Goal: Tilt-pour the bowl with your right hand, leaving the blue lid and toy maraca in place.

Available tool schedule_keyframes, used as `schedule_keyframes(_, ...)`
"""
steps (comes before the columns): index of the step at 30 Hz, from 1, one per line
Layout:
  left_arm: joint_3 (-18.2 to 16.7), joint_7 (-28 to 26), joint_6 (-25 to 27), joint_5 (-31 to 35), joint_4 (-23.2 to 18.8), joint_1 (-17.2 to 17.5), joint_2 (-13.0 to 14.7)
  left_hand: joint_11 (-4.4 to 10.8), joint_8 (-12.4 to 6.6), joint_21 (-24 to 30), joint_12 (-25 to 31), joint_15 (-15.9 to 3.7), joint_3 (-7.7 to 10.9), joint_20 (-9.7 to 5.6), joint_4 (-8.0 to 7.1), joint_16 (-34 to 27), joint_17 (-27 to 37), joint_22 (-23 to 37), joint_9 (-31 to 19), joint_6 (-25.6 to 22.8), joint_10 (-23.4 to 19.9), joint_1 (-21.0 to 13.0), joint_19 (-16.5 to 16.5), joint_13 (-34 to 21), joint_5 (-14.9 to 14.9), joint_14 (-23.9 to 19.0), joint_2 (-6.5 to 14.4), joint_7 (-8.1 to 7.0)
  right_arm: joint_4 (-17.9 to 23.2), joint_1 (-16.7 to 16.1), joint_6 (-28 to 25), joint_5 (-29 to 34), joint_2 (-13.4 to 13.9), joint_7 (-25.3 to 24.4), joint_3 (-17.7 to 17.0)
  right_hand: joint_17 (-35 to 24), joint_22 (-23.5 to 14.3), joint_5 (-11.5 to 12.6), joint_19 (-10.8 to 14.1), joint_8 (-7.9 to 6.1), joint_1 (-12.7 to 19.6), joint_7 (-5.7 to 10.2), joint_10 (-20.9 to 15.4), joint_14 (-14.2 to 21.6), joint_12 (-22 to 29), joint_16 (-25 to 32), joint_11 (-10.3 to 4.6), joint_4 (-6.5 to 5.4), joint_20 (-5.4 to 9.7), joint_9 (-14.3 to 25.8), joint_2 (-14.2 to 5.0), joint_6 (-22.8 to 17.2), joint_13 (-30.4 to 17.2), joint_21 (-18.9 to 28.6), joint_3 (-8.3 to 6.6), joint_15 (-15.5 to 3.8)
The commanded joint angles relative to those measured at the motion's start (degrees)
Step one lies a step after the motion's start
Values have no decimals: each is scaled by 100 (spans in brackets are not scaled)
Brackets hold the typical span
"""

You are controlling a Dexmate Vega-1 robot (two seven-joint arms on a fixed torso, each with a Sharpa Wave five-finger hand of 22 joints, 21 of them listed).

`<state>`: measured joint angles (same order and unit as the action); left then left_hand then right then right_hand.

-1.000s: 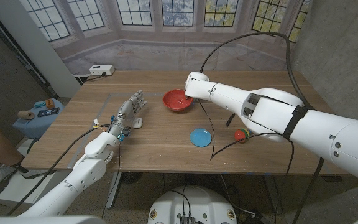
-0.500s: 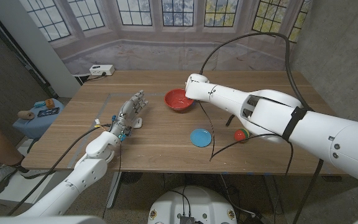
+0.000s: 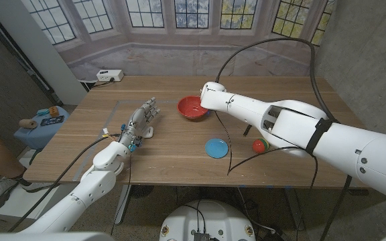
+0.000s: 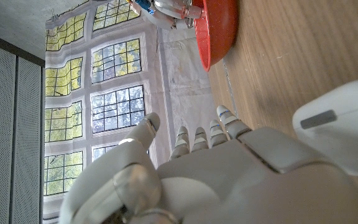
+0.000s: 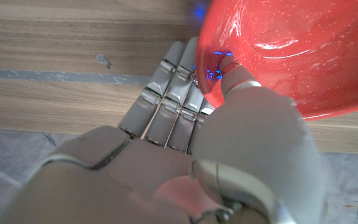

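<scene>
At table's far side, right hand pinches red bowl (rim).

1. Right arm: glossy white rounded shells, thick near the shoulder and tapering toward the wrist; a black band rings the forearm.
2. Black cable loops in a wide arc above the right arm; another hangs below it.
3. Left arm: slimmer white shells, thin black cables running alongside.
4. Left hand: grey-silver segmented fingers, with small coloured wiring at the wrist.
5. Right hand: matte grey-white shell, seam lines across its back, ribbed segmented fingers.
</scene>
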<state>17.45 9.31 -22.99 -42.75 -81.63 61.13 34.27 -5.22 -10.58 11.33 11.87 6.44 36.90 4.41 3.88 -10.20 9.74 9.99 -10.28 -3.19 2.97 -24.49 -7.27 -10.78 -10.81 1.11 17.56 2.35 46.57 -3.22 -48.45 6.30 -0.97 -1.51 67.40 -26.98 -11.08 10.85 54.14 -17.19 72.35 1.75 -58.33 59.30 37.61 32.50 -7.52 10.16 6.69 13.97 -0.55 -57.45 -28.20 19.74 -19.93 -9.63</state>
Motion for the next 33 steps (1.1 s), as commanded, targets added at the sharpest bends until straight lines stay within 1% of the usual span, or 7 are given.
schedule_keyframes(1, 18, 4, 8, 8, -10, -4, -7, -19, -17, 29, 29, 6, -4, 36, 13, -38, 14, 19, -8, -49, -49, 647, -25, -29, -40, -62, -732, -8, 520, -161, -228, 0, 236, -190, -81, -22, -25, 27, 47, -41, 115, 82, -122, 130, 25, -19, -68, -30, 55, 6, -37, -194, 10, 41, -39, -403)
schedule_keyframes(7, 26, 17, 3, 8, -1, -4, -12, -16, -16, 27, 33, 16, -8, 41, 13, -38, 14, 20, -8, -51, -61, 643, -22, -30, -40, -66, -731, -25, 761, -215, -323, 1, 346, -250, -88, -26, -23, 31, 41, -38, 62, 86, -162, 244, -3, -56, -86, -91, 103, -1, -58, -235, 62, 64, -29, -379)
schedule_keyframes(11, 30, 29, 12, 0, 3, -6, -10, -15, -19, 28, 33, 16, -11, 40, 14, -37, 14, 20, -9, -62, -65, 639, -26, -31, -40, -67, -732, -31, 904, -235, -380, -2, 414, -268, -88, -23, -22, 36, 44, -41, 57, 96, -191, 270, -19, -89, -82, -97, 114, -5, -56, -266, 99, 77, -29, -384)
schedule_keyframes(16, 31, 39, 16, -2, 13, -18, -7, -18, -18, 29, 38, 10, -16, 35, 11, -37, 15, 20, -10, -65, -80, 637, -30, -32, -40, -69, -731, -30, 1186, -283, -466, 1, 538, -302, -96, -24, -20, 42, 35, -39, 33, 99, -227, 316, -40, -132, -62, -115, 126, -12, -60, -300, 143, 91, -22, -382)
schedule_keyframes(33, 72, 126, 30, 6, 69, -108, -18, -22, -16, 26, 40, 16, -25, 41, 11, -35, 15, 21, -12, -73, -96, 624, -27, -35, -41, -78, -729, -32, 2189, -467, -795, 32, 982, -470, -124, -41, -16, 48, -6, -20, 43, 121, -271, 381, -73, -249, -45, -111, 141, -30, -70, -353, 185, 125, -18, -395)
